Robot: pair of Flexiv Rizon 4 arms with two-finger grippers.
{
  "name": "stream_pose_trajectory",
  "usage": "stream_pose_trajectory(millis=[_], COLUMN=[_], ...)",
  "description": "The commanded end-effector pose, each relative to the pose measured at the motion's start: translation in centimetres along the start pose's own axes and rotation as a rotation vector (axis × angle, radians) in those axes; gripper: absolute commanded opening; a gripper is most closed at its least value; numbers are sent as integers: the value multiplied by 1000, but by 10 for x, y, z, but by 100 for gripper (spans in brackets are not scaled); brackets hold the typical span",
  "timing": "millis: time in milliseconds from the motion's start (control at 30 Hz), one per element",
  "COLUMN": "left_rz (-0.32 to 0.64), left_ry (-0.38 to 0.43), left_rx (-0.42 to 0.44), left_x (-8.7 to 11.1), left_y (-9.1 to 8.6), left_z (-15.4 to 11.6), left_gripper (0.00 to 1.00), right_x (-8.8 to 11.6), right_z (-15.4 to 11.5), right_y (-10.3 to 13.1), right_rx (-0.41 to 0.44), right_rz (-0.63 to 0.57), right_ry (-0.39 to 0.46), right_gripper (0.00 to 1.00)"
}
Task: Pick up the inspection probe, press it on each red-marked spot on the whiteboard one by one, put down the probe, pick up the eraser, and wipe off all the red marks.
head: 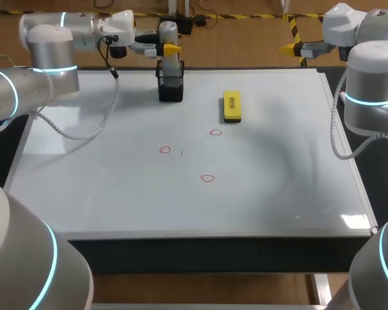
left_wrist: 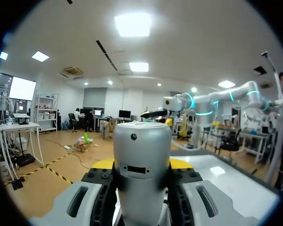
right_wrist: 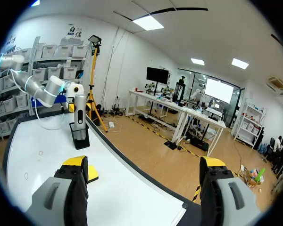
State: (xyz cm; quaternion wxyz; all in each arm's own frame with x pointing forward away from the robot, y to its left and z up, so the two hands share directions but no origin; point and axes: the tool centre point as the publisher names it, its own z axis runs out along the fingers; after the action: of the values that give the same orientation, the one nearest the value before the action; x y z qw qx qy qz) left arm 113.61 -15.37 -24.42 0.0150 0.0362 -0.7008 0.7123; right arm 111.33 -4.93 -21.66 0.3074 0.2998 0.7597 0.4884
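The inspection probe (head: 169, 35), a silver cylinder, stands upright in a black holder (head: 171, 87) at the back of the whiteboard (head: 278, 187). My left gripper (head: 171, 49) comes in from the side and is shut on the probe's upper part. In the left wrist view the probe (left_wrist: 142, 155) fills the gap between the fingers (left_wrist: 104, 165). The yellow eraser (head: 231, 106) lies to the right of the holder. Three red circles (head: 165, 150) (head: 215, 132) (head: 207, 178) mark the board's middle. My right gripper (right_wrist: 144, 165) is open and empty off the back right corner, with the probe (right_wrist: 80, 106) far ahead of it.
A grey cable (head: 84, 132) from the left arm droops over the board's back left. The board's front edge (head: 213, 236) runs above a dark table front. My right arm (head: 368, 90) stands beside the board's right edge.
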Motion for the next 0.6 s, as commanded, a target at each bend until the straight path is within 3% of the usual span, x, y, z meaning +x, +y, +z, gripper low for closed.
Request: stream_pose_trajectory(millis=[33, 600], left_rz=[6, 62], left_ry=[-59, -117], left_rx=[-23, -30], left_x=[10, 19], left_y=[-20, -75], left_z=[-1, -6], left_gripper=[0, 0], right_x=[0, 0], right_z=[0, 0], right_y=[0, 0], right_rx=[1, 1], right_rz=[0, 0], right_ry=[1, 1], right_gripper=[100, 100])
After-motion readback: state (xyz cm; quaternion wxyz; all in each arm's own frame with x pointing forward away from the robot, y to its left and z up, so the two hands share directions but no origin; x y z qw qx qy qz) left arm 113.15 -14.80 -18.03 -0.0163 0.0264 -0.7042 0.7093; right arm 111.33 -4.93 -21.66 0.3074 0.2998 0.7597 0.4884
